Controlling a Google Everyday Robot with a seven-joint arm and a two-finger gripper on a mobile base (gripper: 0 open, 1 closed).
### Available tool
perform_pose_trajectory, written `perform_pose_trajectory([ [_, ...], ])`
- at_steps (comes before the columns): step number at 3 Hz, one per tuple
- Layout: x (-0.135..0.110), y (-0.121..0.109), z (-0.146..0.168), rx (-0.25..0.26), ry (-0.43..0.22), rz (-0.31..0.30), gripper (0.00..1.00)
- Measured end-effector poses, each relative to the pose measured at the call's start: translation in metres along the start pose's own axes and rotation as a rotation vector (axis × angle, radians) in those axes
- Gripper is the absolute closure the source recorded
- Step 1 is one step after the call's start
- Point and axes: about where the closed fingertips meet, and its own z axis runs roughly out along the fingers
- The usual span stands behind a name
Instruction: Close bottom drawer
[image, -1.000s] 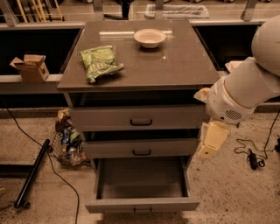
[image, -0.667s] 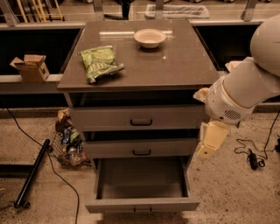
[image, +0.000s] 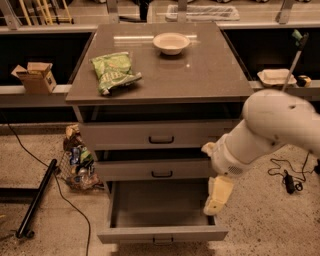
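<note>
Speckled floor, grey cabinet (image: 200, 75) | bottom drawer (image: 162, 234) pulled fully out, front running left-right, below-left and camera-side of gripper (image: 218, 195) | gripper hanging by drawer's right wall, open | likely push: front, toward cabinet

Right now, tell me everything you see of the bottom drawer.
The bottom drawer is pulled far out, level, below the middle drawer. It has a flat matt grey front with a small dark bar handle at its middle; its grey floor and side walls show. The gripper hangs over its right wall; contact cannot be told.
</note>
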Motion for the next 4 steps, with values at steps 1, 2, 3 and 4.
perform_pose_trajectory([
  [1,0.010,0.009,0.073,-0.075,-0.056,0.008,0.00],
  [2,0.014,0.010,0.144,-0.125,-0.134,0.033,0.00],
  [3,0.014,0.010,0.144,-0.125,-0.134,0.033,0.00],
  [4,0.032,-0.001,0.186,-0.130,-0.109,0.015,0.00],
])
